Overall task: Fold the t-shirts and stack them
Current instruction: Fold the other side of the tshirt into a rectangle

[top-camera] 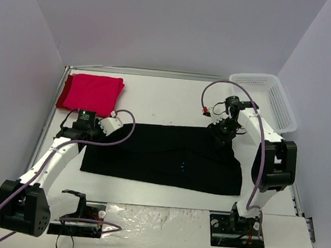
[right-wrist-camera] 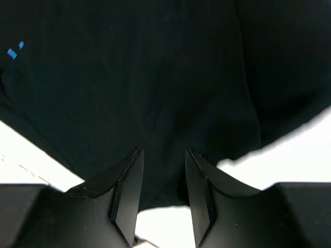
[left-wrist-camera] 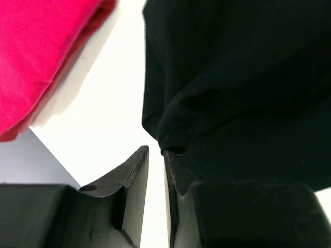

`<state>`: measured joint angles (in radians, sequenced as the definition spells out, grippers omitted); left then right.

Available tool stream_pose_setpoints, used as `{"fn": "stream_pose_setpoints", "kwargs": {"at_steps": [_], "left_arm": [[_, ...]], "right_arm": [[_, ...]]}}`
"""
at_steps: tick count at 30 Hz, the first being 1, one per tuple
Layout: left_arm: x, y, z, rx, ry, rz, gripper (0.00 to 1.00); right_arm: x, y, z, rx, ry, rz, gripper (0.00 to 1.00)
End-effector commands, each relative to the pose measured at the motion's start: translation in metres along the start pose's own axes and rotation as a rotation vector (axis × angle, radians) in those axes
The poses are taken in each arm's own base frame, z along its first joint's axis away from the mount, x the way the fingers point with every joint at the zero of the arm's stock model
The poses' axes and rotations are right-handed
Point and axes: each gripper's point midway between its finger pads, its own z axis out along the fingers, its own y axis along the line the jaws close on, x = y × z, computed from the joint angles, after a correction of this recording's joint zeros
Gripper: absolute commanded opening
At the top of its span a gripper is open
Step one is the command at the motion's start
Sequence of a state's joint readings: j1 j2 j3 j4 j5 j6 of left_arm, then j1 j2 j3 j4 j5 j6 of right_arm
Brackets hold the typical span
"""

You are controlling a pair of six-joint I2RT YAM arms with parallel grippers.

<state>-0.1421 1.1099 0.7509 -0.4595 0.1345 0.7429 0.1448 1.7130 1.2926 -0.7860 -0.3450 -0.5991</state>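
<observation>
Left wrist view: the left claw has its two fingers a narrow slit apart, with white table showing through the slit and nothing between them
Left claw tip: a small puckered edge of the black t-shirt sits right at the end of one finger; I cannot tell whether it touches
Beside the left claw: the folded edge of the red t-shirt lies to one side, apart from the black cloth, with a strip of bare table between
Right wrist view: the right claw has its fingers clearly apart, pointing down over black cloth and gripping nothing
Right claw surroundings: a small blue mark shows on the cloth well off to one side, and white table shows past the shirt's edge on both sides
Left arm: it reaches from its base at the near left corner forward over the table, the wrist turned toward the middle, ending at the black shirt's far left corner
Right arm: the upper link stands tall at the right, the forearm runs back and toward the middle, and the wrist bends down onto the shirt's far edge, right of centre
Black t-shirt, place: flat as a wide band across the middle of the table
Red t-shirt, place: folded in the far left corner
Basket: white mesh, at the far right corner
</observation>
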Motion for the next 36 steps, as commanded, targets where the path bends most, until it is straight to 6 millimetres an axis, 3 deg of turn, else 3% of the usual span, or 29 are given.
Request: {"fn": "stream_pose_setpoints", "kwargs": {"at_steps": [1,5,12,17,26,27,28,29,30,36], "left_arm": [[-0.023,0.027,-0.011,-0.072,-0.053,-0.183,0.18],[-0.032,0.03,-0.015,-0.053,-0.079,-0.225,0.17],[-0.027,0.031,-0.014,-0.062,-0.061,-0.227,0.17],[-0.027,0.029,-0.014,-0.057,-0.064,-0.233,0.17],[-0.027,0.027,-0.017,-0.055,-0.08,-0.251,0.12],[-0.028,0.027,-0.017,-0.057,-0.083,-0.257,0.13],[-0.028,0.026,-0.018,-0.057,-0.086,-0.261,0.13],[-0.029,0.025,-0.018,-0.051,-0.091,-0.266,0.13],[-0.029,0.024,-0.017,-0.047,-0.093,-0.271,0.13],[-0.028,0.021,-0.016,-0.04,-0.089,-0.291,0.13]], "right_arm": [[-0.011,0.001,0.015,-0.075,0.005,-0.01,0.34],[-0.016,-0.002,0.029,-0.113,0.02,-0.007,0.32],[-0.014,-0.003,0.039,-0.129,0.043,-0.012,0.29],[-0.01,0.001,0.04,-0.135,0.049,-0.006,0.0],[-0.003,0.014,0.026,-0.118,0.033,-0.019,0.0],[-0.003,0.013,0.025,-0.111,0.032,-0.021,0.17],[-0.004,0.013,0.024,-0.103,0.027,-0.022,0.27],[-0.004,0.012,0.023,-0.1,0.023,-0.02,0.3],[-0.007,0.008,0.023,-0.082,0.02,-0.021,0.41],[-0.019,-0.006,0.023,-0.039,0.01,-0.017,0.41]]}}
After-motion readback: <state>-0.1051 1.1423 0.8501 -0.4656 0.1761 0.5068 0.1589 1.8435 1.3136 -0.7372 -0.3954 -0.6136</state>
